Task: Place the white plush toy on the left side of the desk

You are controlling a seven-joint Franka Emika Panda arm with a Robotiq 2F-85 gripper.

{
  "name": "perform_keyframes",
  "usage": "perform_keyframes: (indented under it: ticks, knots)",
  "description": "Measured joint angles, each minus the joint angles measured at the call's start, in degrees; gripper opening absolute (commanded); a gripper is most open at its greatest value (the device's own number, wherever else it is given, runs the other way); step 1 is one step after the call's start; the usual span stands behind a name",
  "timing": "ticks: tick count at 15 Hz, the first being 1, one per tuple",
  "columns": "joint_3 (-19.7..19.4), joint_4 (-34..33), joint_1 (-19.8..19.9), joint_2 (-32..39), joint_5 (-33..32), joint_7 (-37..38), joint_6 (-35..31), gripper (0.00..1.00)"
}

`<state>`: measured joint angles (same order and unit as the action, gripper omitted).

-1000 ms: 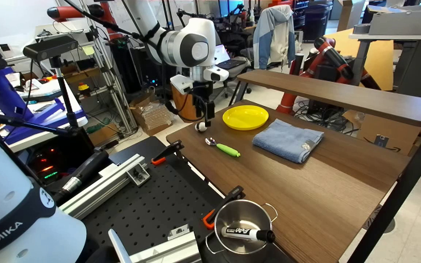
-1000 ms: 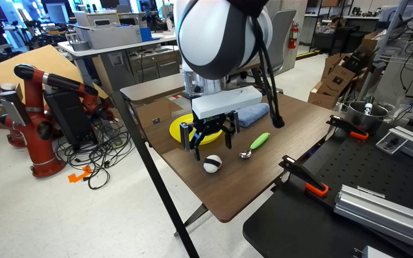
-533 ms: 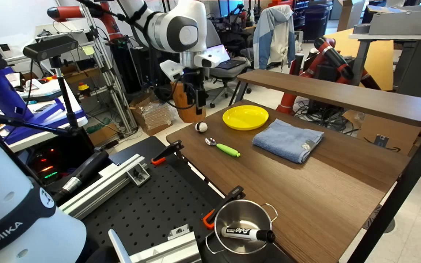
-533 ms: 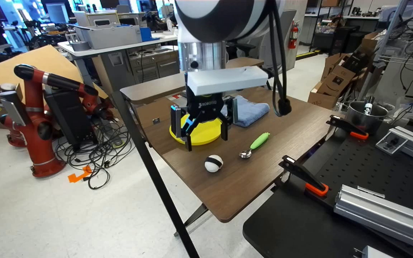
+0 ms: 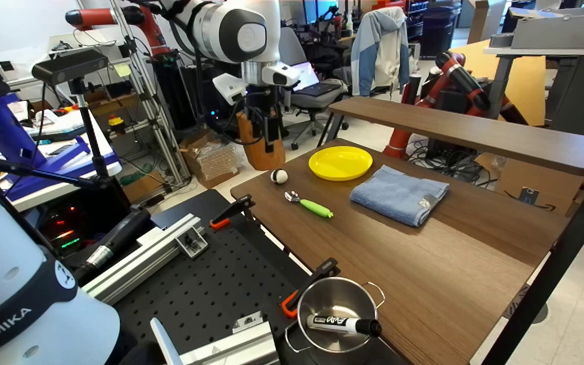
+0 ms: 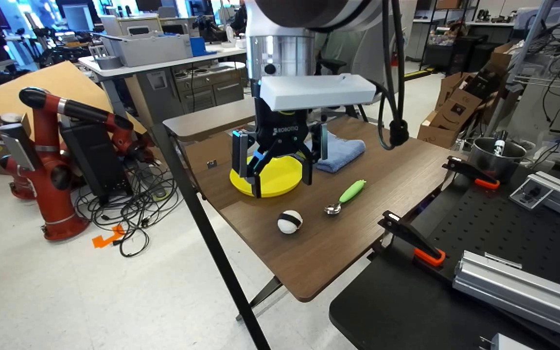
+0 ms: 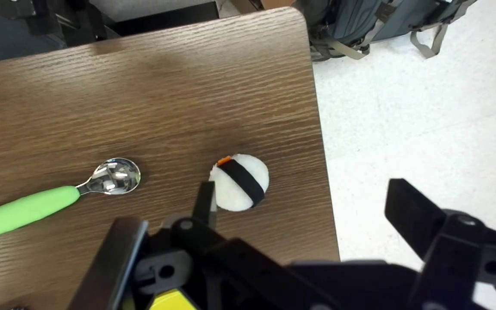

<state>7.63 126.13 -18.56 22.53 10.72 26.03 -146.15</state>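
The white plush toy, a small round white lump with a black band, rests near one end of the brown desk. It shows in both exterior views (image 5: pixel 281 176) (image 6: pixel 286 225) and in the wrist view (image 7: pixel 230 189), where an orange bit shows at the band's end. The desk (image 5: pixel 413 274) also shows in an exterior view (image 6: pixel 319 262) and in the wrist view (image 7: pixel 179 99). My gripper (image 6: pixel 281 183) is open and empty, raised above the desk and apart from the toy. In the wrist view the open gripper (image 7: pixel 303 189) has one finger slightly overlapping the toy's outline.
A green-handled spoon (image 5: pixel 316 208) lies near the toy. A yellow plate (image 5: pixel 340 163) and a folded blue cloth (image 5: pixel 398 195) lie farther along. A steel pot (image 5: pixel 317 299) holds a marker (image 5: pixel 337 323). Orange-tipped clamps (image 6: pixel 406 233) grip the edge of a black table beside the desk. A raised shelf (image 5: pixel 464 132) runs behind.
My open gripper has risen up and away from the toy, with the arm drawing back. The toy stays in nearly the same place on the desk.
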Motion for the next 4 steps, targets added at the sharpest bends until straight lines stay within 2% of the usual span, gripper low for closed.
perform_keyframes:
  ticks: [4]
  knots:
    - [0.0, -0.2, 0.0, 0.0, 0.0, 0.0, 0.0, 1.00]
